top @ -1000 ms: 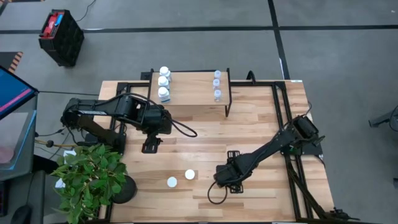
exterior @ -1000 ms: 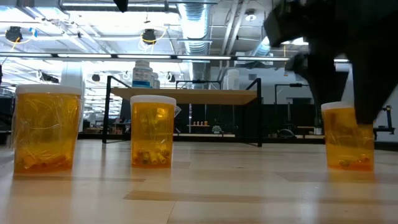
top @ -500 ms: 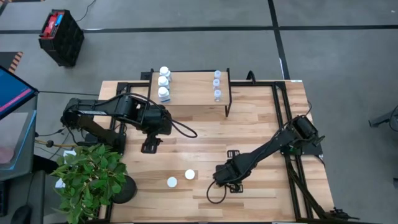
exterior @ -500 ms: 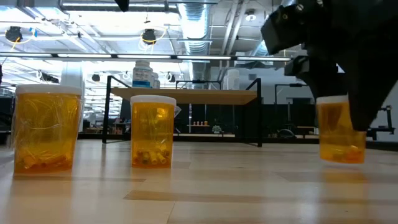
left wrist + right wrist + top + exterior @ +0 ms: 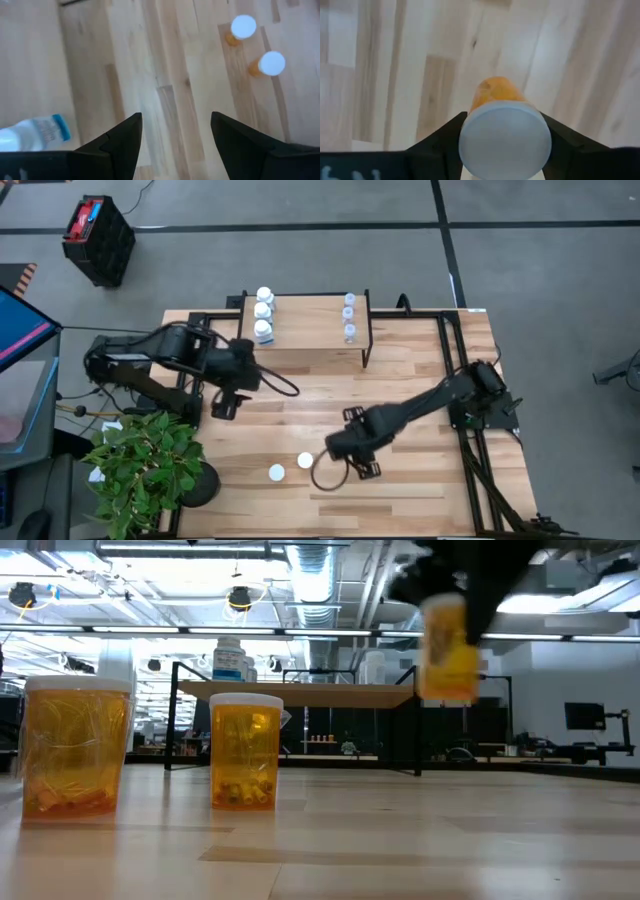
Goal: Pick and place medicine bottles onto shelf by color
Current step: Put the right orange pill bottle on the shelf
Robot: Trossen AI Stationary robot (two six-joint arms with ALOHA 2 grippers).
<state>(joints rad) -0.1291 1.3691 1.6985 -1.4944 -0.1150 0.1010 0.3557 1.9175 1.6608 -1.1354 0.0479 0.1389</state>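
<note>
High: overhead, straight down, whole table [image 5: 393,387] | Low: tabletop level, facing shelf [image 5: 300,693], close to orange bottles [image 5: 245,752] | Wrists: close, downward onto boards | Shared: two standing orange bottles, shelf

Three small white cylindrical bottles [image 5: 264,313] stand in a row on one end of the low light-wood shelf with black metal legs [image 5: 310,320], and three small clear bluish bottles [image 5: 350,317] stand in a row on the other end. There are three small orange bottles with white caps: two [image 5: 290,467] upright on the slatted wooden tabletop [image 5: 400,380] (near each other) and one [image 5: 501,120] held off it between the fingers of the right end effector [image 5: 504,131].
</note>
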